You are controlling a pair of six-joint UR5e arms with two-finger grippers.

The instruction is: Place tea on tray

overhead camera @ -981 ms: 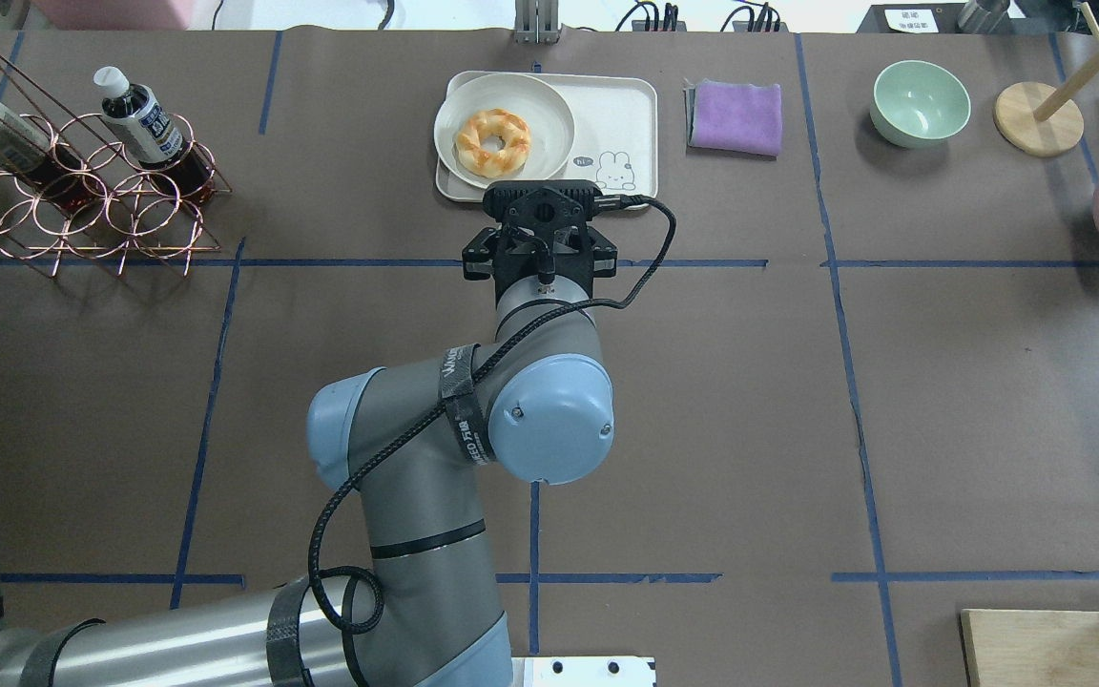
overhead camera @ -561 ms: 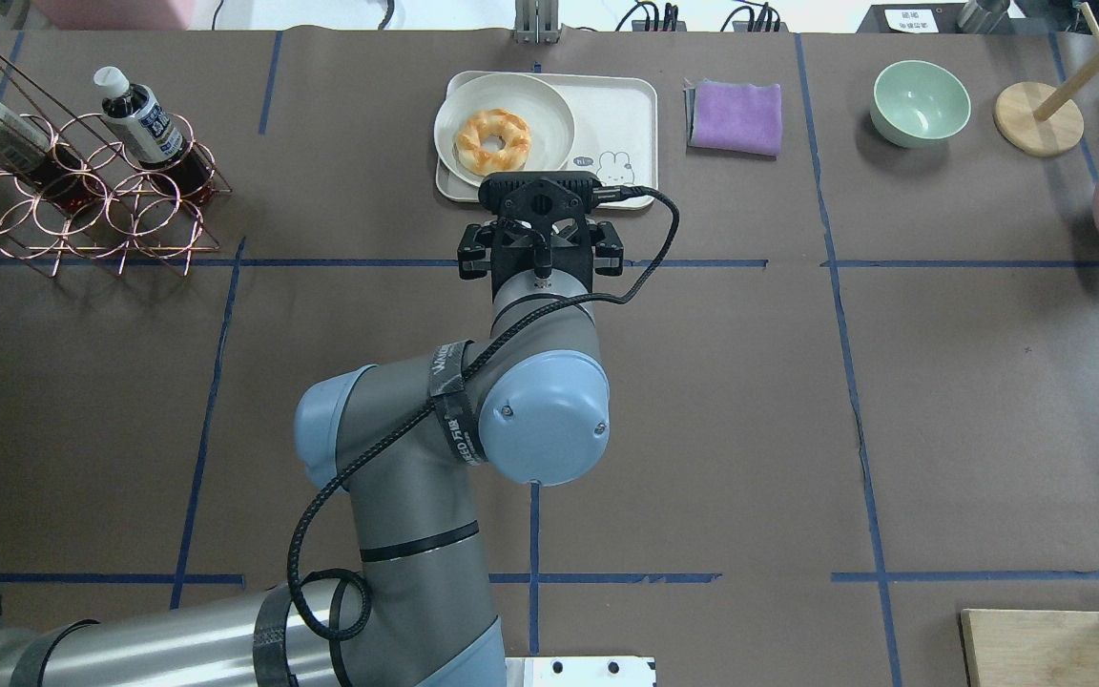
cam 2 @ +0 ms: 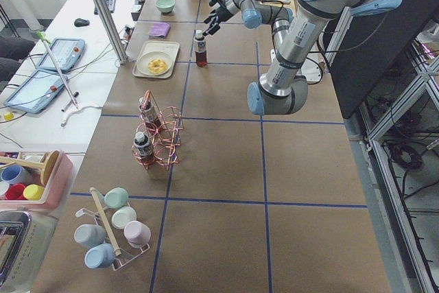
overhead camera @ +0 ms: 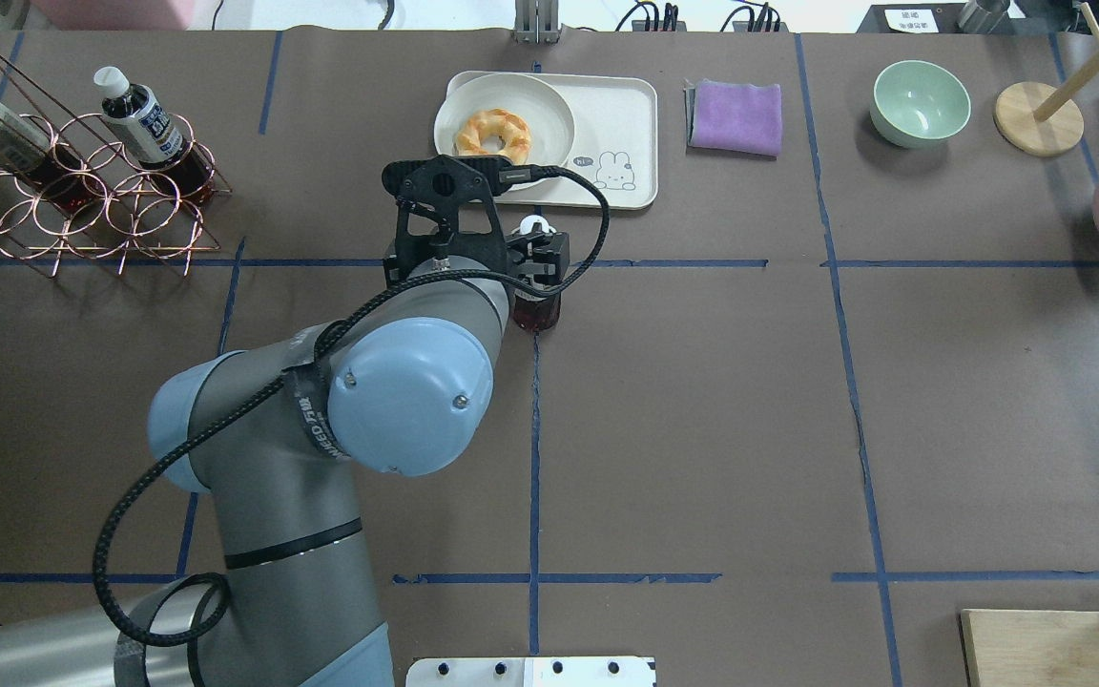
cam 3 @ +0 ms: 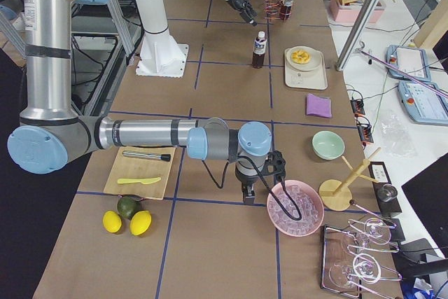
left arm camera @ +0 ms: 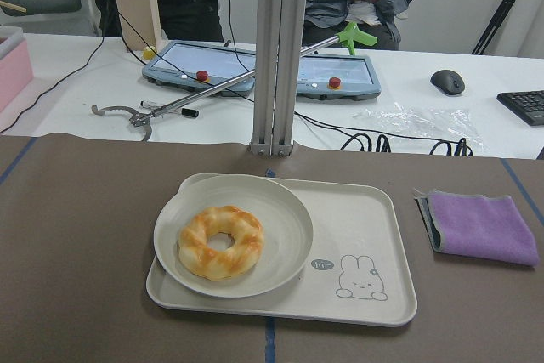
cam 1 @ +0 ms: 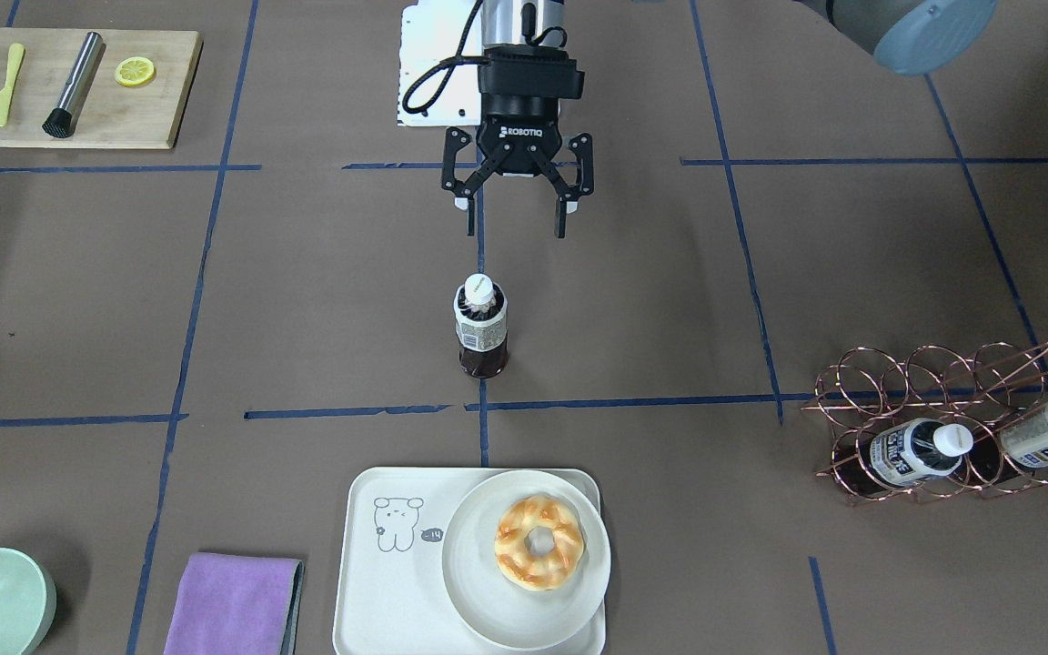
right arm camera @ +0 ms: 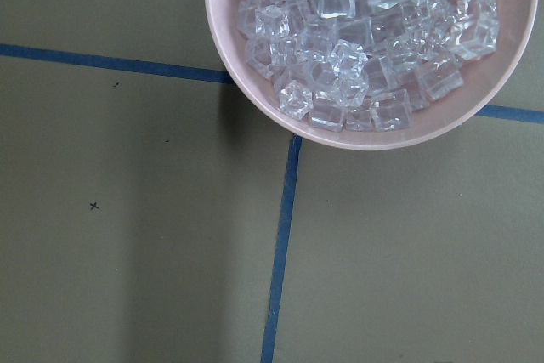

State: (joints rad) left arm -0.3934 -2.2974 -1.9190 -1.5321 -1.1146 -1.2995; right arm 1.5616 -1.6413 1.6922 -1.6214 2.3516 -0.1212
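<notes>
The tea (cam 1: 482,327) stands on a brown, blue-taped table (cam 1: 851,273).

Overhead looks forward-down; front-facing opposes it, steep; both share tray (overhead camera: 621,114); wrist views close.

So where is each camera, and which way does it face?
Front-facing: across the table, facing the robot; left gripper and tea bottle show.
Overhead: behind the robot, looking down; left arm.
Exterior left: table's end; left arm nearest.
Exterior right: opposite end; right arm nearest.
Left wrist: faces the tray; no body.
Right wrist: down on ice bowl; no body.
Front-facing and overhead share the tray.
</notes>
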